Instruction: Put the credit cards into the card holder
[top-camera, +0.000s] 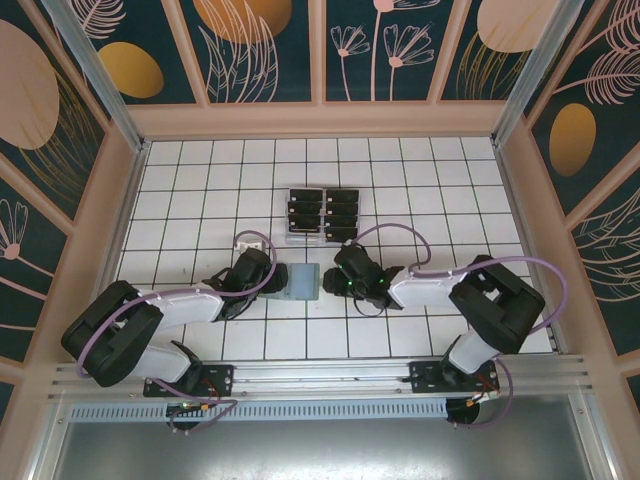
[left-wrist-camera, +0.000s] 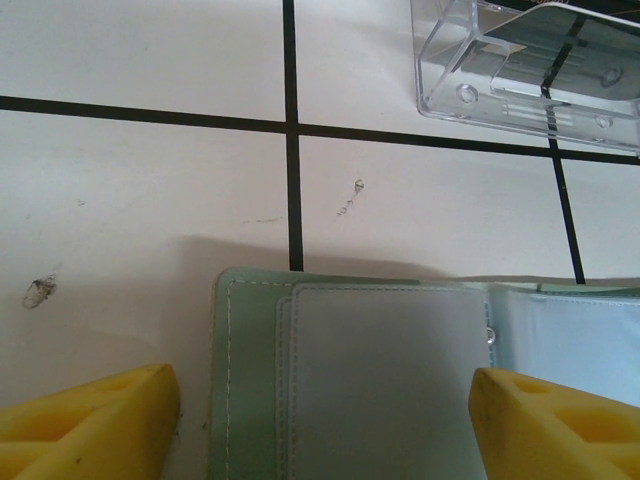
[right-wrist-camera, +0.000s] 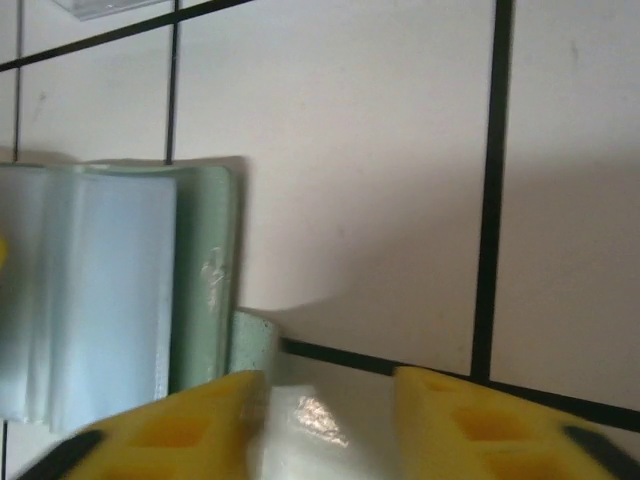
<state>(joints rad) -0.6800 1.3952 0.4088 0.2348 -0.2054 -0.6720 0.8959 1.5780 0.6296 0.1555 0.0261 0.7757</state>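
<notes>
While the flat grey-green card holder (top-camera: 297, 281) lies open between wide left jaws and narrower, part-open right jaws astride its tab, either could drag it askew; thin black credit cards (top-camera: 322, 213) sit in the clear plastic rack (left-wrist-camera: 470, 95) beyond.

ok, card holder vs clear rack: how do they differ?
The card holder is opaque grey-green; the rack is clear plastic. The card holder lies flat and thin; the rack stands taller. The rack carries the black cards in two columns; the card holder looks empty. Both rest on the tiled table.
</notes>
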